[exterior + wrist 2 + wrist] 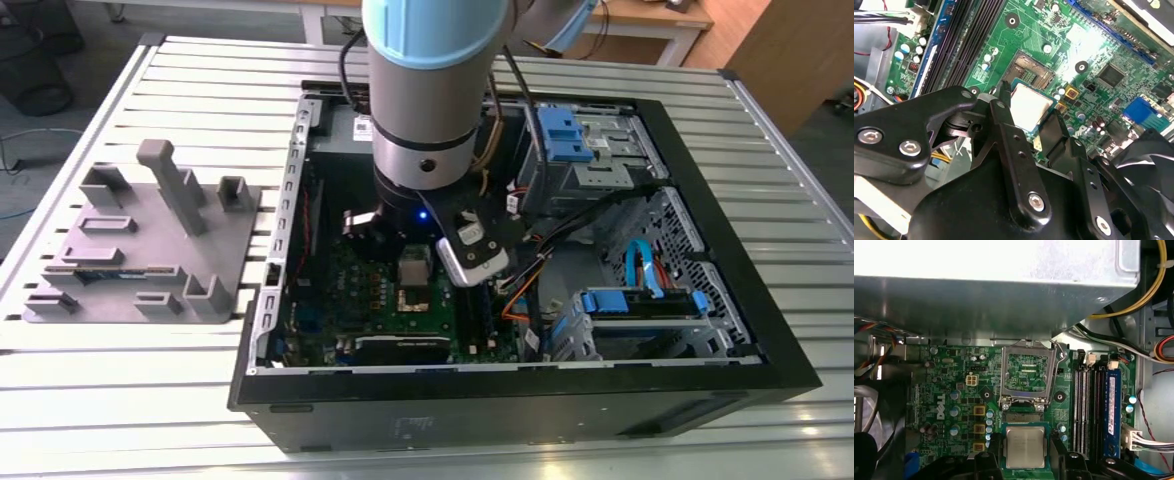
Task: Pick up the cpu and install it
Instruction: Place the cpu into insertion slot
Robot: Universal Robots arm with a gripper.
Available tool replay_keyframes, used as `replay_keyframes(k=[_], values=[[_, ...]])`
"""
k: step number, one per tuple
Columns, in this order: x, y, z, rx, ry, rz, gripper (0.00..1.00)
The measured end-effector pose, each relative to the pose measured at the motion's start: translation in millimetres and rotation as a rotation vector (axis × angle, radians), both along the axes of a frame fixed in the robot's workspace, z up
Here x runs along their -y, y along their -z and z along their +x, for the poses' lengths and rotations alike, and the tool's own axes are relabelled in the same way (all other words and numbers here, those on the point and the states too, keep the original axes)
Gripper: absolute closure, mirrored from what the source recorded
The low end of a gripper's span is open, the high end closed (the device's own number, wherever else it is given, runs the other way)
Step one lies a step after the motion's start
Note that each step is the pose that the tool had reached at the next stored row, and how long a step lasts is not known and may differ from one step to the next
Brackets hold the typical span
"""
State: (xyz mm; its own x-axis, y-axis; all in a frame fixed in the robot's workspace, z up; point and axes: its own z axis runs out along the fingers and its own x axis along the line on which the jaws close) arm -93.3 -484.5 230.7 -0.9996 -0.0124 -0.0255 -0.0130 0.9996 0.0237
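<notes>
The cpu [1025, 447] is a small flat square chip with a pale silvery top, and my gripper [1024, 456] is shut on it with one black finger [988, 458] on each side. It hangs just above the green motherboard [949, 390], next to the socket [1024, 417], whose shiny metal frame [1027, 371] stands flipped open. In the second wrist view the cpu [1029, 104] sits between the fingers [1004, 112], with the bare socket [1033, 70] just beyond it. In the exterior view the arm reaches down into the open computer case [534, 390], with the cpu [416, 264] under the gripper [416, 252].
A grey plastic block with upright posts [134, 250] lies on the slatted table at the exterior view's left. Memory slots [1089, 405] run beside the socket. A metal case wall [994, 290], loose cables [1134, 305] and blue drive bays [587, 150] crowd the arm.
</notes>
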Motion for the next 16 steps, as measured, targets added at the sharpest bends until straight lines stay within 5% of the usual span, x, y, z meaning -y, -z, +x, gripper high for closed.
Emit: replay_keyframes(k=[16], values=[[4.3, 12.9, 0.0, 0.0, 0.011, -0.005, 0.53]])
